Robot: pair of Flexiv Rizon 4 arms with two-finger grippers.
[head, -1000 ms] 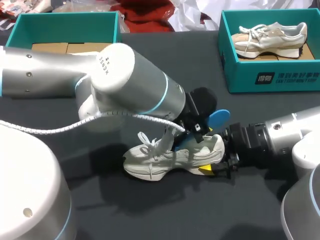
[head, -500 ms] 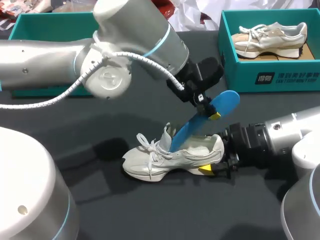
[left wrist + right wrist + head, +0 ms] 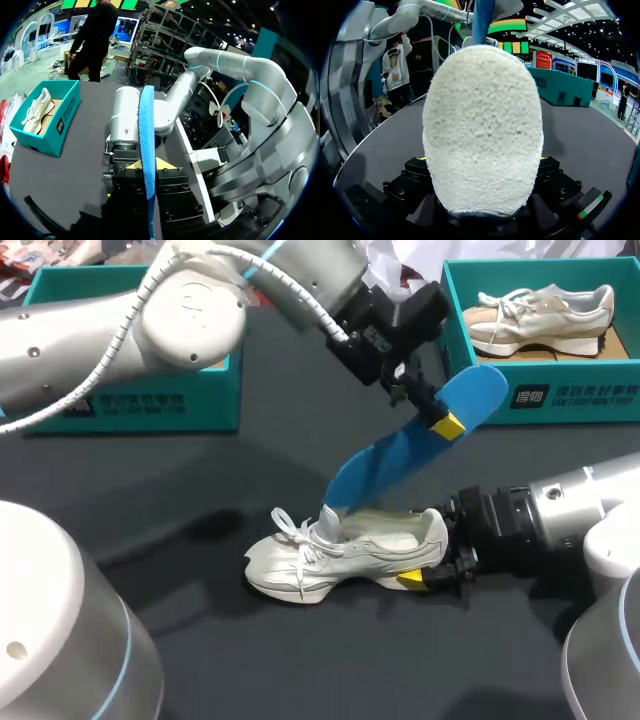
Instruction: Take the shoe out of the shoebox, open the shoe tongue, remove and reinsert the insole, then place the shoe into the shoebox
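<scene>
Reaching over the dark table (image 3: 180,490), the left arm (image 3: 120,320) and right arm (image 3: 570,510) meet near its middle. Behind them stand the left shoebox (image 3: 130,405) and the right shoebox (image 3: 480,390), which holds another shoe (image 3: 540,310). The white shoe (image 3: 345,555) lies on the table, its heel clamped in the right gripper (image 3: 430,570). The left gripper (image 3: 432,412) pinches the raised blue insole (image 3: 400,455), whose lower tip is at the shoe's opening.
</scene>
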